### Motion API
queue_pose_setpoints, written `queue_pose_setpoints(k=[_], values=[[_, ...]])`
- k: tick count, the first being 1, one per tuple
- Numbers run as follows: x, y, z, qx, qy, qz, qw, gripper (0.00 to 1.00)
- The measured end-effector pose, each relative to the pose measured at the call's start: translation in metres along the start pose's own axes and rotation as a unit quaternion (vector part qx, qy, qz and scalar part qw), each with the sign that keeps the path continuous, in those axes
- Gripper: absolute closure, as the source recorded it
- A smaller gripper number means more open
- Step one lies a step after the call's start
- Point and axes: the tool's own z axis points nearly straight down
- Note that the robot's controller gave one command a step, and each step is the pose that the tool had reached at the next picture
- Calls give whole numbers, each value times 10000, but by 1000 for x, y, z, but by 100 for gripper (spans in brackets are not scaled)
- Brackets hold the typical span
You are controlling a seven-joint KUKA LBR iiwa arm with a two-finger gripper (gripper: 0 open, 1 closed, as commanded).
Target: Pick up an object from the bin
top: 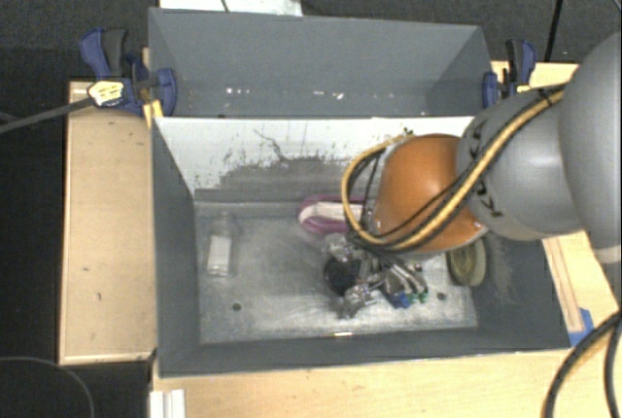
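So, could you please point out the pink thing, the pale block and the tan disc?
Pink thing [318,215], camera view, its left end.
Pale block [218,255], camera view, its top face.
Tan disc [466,265], camera view, its middle.

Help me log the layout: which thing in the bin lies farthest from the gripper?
The pale block, alone at the left; the pink piece and round disc lie near the gripper.

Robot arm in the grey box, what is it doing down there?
The robot arm comes in from the right, and its claw is low over the floor of the grey metal bin. Right beside the claw lie a small black thing and a small blue piece. I cannot tell whether it has hold of anything. A pink and white thing lies behind it, and a small clear block sits apart on the left.
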Motion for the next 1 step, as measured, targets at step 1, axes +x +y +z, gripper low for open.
queue_pose_setpoints(k=[1], values=[[9, -10, -151, 12, -19, -804, 9968, 100]])
